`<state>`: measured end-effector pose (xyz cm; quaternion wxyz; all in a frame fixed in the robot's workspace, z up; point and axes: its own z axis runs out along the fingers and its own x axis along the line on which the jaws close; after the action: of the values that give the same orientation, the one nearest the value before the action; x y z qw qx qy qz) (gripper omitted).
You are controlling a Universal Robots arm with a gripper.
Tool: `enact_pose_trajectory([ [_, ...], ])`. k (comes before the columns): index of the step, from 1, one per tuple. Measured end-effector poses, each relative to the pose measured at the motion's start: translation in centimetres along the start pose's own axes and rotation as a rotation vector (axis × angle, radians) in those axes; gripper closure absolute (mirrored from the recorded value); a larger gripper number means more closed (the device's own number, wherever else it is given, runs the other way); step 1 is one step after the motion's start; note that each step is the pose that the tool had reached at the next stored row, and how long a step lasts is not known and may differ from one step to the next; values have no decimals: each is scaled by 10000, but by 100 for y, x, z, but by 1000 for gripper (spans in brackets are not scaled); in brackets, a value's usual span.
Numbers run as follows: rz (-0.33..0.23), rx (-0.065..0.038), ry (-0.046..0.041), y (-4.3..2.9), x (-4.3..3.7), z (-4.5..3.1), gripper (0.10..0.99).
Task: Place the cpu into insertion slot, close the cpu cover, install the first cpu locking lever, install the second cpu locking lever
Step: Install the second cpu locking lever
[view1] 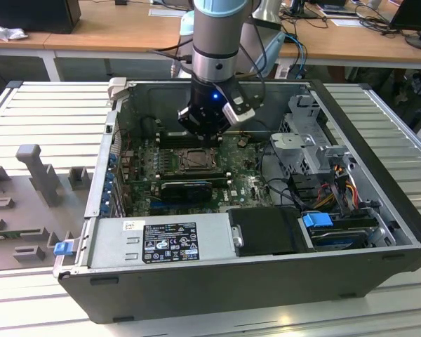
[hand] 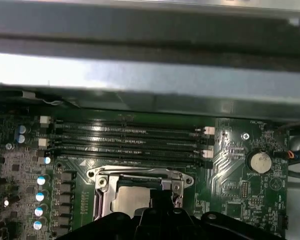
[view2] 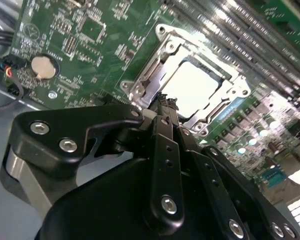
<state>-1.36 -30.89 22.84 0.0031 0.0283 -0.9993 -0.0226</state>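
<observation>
The open computer case (view1: 379, 232) lies on its side on a slatted metal table (view1: 42, 112), and inside it the green motherboard (view1: 249, 186) fills the floor of the box, with a grey power supply (view1: 161, 242) along the near wall and a drive cage (view1: 305, 137) with loose cables on the exterior view's right. One arm reaches down into the case, and its gripper (view1: 205, 128) hangs just above the insertion slot (view1: 195, 160), which sits near the middle of the board. In the second wrist view the gripper (view2: 166, 102) has its two fingers drawn together to a narrow tip with nothing between them, poised at the near edge of the socket. The cpu (view2: 192, 90) lies flat in the insertion slot (view2: 162, 47), its pale metal top showing through the square window of the cpu cover (view2: 155, 65), which is down over it. Whether either locking lever is hooked cannot be told. In the first wrist view the cpu (hand: 130, 200) and the cpu cover (hand: 102, 192) sit just in front of four long black memory slots (hand: 125, 142) running side by side, all four without cards. One round coin battery (hand: 260, 161) stands well apart from the socket. A row of small capacitors (hand: 40, 195) flanks the socket's other side. The case walls rise close around the board, leaving open room directly above the socket.
</observation>
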Motion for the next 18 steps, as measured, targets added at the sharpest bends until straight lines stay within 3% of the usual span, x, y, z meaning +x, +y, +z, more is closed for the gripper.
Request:
enact_pose_trajectory([
  [6,0,1,-1,-66,4,-3,980],
  [12,0,1,0,-224,13,-10,980],
  [15,0,0,-1,-264,15,-14,980],
  [17,1,0,0,-274,16,-54,980],
  [18,1,1,0,-278,17,-122,980],
])
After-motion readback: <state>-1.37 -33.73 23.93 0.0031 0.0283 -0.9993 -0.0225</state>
